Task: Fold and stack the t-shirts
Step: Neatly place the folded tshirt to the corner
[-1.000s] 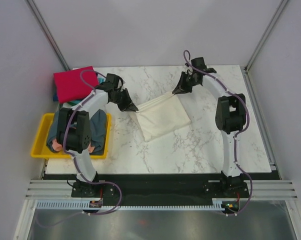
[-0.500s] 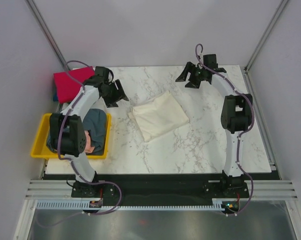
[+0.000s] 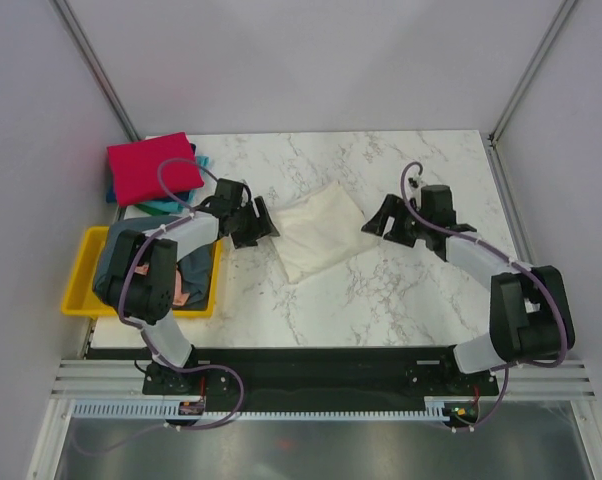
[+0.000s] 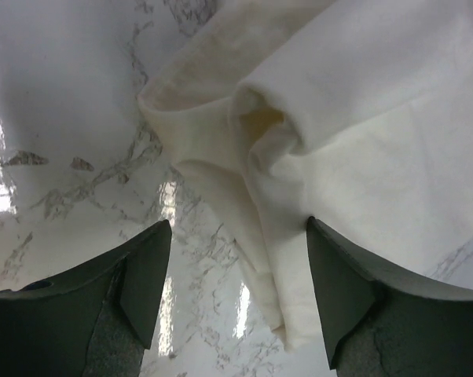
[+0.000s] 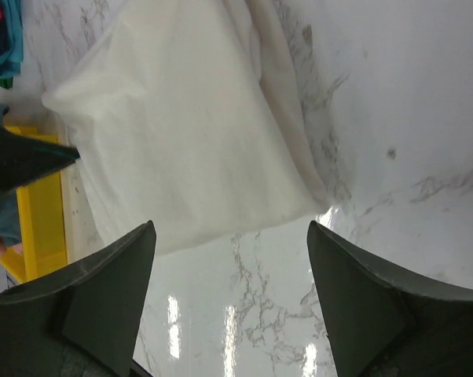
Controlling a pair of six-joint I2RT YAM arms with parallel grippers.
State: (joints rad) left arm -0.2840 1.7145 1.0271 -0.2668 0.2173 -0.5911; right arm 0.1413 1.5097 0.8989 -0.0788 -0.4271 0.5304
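Top external is showing several t-shirts: cream t-shirt (image 3: 319, 233) lying mid-table between left gripper (image 3: 264, 224) and right gripper (image 3: 374, 224), red t-shirt (image 3: 149, 165) covering teal t-shirt (image 3: 164, 207), 2 filling yellow tray (image 3: 76, 297). Left wrist is revealing bunched folds, fingers (image 4: 142, 275) spread, empty. Right wrist: fingers (image 5: 103, 298) gaping, empty.

Place: robot lab test cell.
Enclosure: plain grey panels (image 3: 311, 60) and aluminium posts (image 3: 96, 70), beyond and beside the left gripper (image 3: 267, 222) and right gripper (image 3: 374, 226).
Surface: marble-pattern tabletop (image 3: 381, 300), beneath both.
Mounting: slotted rail (image 3: 321, 372) and cable duct (image 3: 311, 408), behind them.

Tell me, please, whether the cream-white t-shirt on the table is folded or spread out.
Folded: the cream-white t-shirt lies as a compact rectangle with layered edges.
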